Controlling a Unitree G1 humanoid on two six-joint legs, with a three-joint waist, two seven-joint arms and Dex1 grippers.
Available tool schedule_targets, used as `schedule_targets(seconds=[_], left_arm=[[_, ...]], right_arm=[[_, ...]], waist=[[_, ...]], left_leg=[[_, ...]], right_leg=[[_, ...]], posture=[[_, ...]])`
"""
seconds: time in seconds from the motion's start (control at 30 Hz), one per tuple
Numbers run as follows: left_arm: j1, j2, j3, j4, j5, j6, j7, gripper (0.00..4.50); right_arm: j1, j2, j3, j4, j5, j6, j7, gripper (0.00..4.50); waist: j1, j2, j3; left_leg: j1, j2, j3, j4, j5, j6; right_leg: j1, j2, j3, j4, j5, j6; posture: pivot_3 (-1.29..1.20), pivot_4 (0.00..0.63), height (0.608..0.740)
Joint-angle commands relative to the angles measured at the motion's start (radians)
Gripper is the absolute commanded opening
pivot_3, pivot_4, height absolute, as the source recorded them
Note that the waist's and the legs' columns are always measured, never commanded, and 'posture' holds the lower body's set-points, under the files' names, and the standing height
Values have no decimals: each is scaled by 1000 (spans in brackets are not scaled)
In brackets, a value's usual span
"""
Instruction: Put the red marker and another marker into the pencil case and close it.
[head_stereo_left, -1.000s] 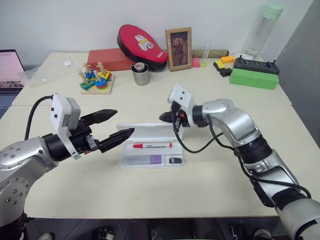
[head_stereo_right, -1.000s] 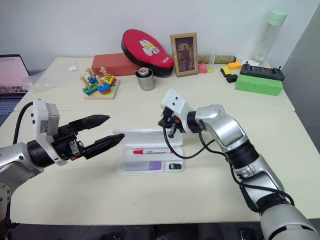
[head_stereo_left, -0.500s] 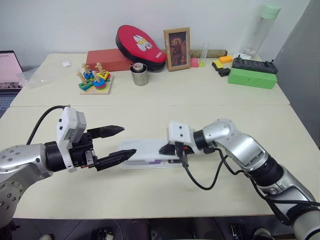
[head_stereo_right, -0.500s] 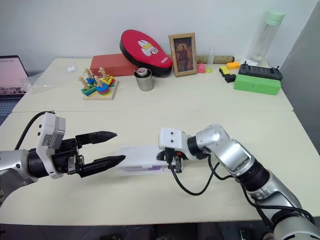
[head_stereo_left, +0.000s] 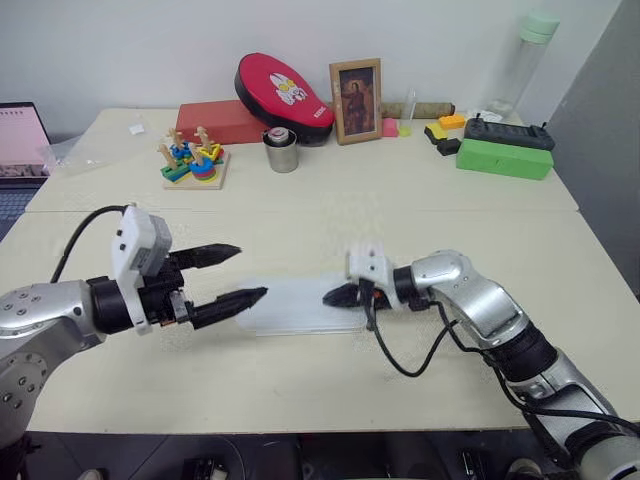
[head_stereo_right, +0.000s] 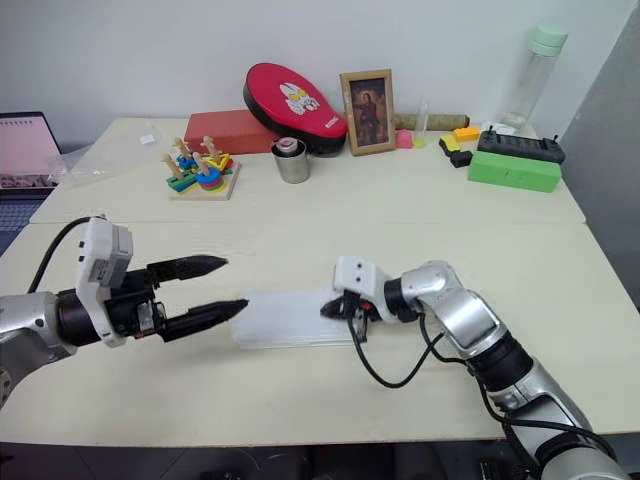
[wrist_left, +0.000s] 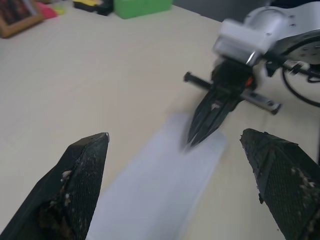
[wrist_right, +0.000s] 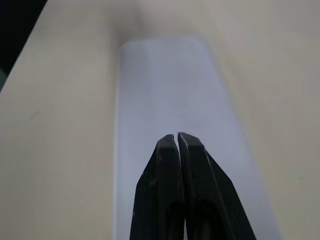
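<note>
The white pencil case (head_stereo_left: 295, 305) lies flat on the table with its lid down. The red marker and the other marker are hidden inside it. My right gripper (head_stereo_left: 330, 297) is shut, and its black tips rest on the right end of the lid (wrist_right: 165, 85). In the left wrist view the same right gripper (wrist_left: 192, 142) points down onto the case (wrist_left: 155, 190). My left gripper (head_stereo_left: 251, 271) stands open just off the case's left end, holding nothing, with its lower fingertip (head_stereo_left: 262, 292) close to the case's corner.
At the back of the table stand a stacking toy (head_stereo_left: 190, 162), a metal cup (head_stereo_left: 281, 150), a red pouch (head_stereo_left: 283, 86), a picture frame (head_stereo_left: 356, 86), a green box (head_stereo_left: 505, 158) and a bottle (head_stereo_left: 525, 55). A laptop (head_stereo_left: 20, 138) sits at the far left.
The case's lid, upright and open a second ago with the markers showing, is now down. My right gripper sank toward me with it. The left gripper stayed open, almost still.
</note>
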Motion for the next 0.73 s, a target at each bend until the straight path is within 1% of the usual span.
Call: schedule_targets(seconds=[0.03,0.17,0.2,0.3,0.33,0.37,0.43,0.47,0.5,0.6,0.73], left_arm=[[-87,-41,-10,71,37,-18,98,4500],[-110,-61,-61,179,172,-76,143,4500],[-103,-61,-69,204,202,-95,141,4500],[-71,-58,-77,296,288,-153,138,4500],[-65,-59,-75,315,300,-165,133,4500],[-60,-59,-72,325,308,-172,127,4500],[-55,-49,-55,343,319,-184,115,4500],[-56,-44,-46,351,324,-189,112,4500],[-57,-41,-37,358,328,-193,109,4500],[-51,-22,-1,378,338,-199,93,4500],[-37,-26,4,394,362,-203,94,4500]], right_arm=[[-15,-51,-149,-25,105,67,21,877],[-6,-125,-255,43,132,81,10,1931],[-3,-139,-267,59,129,75,9,2133],[22,-165,-283,79,115,61,-1,2988],[31,-172,-288,81,113,61,-3,3111],[39,-177,-292,79,114,63,-5,3542],[52,-189,-307,72,121,71,-8,3923],[56,-195,-312,70,122,72,-7,4256],[60,-202,-317,68,124,73,-4,4455],[53,-228,-331,83,122,70,5,4455],[44,-257,-326,95,118,62,29,4455]], waist=[[9,0,0],[22,0,0],[21,0,0],[17,0,0],[16,0,0],[16,0,0],[18,0,0],[20,0,0],[21,0,0],[23,0,0],[22,0,0]], left_leg=[[0,0,0,0,0,0],[-1,0,0,-1,0,0],[-1,0,0,-1,0,0],[-1,0,1,-2,0,0],[-1,0,1,-2,0,0],[-1,0,1,-2,0,0],[-2,0,1,-2,0,0],[-3,0,1,-2,0,0],[-3,0,1,-2,0,0],[-3,0,1,-2,0,0],[-3,0,1,-2,0,0]], right_leg=[[0,0,0,0,0,0],[0,0,0,-2,0,0],[0,0,0,-3,0,0],[-1,0,1,-3,0,0],[-1,0,1,-3,0,-1],[-2,0,1,-3,0,-1],[-2,0,1,-3,0,-1],[-2,0,1,-4,0,-1],[-2,0,1,-4,0,-1],[-2,0,0,-5,0,-1],[-2,0,0,-5,0,-1]], posture=[[0,150,740],[0,150,740],[0,150,740],[0,150,740],[0,150,740],[0,150,740],[0,150,740],[0,150,740],[0,150,740],[0,150,740],[0,150,740]])
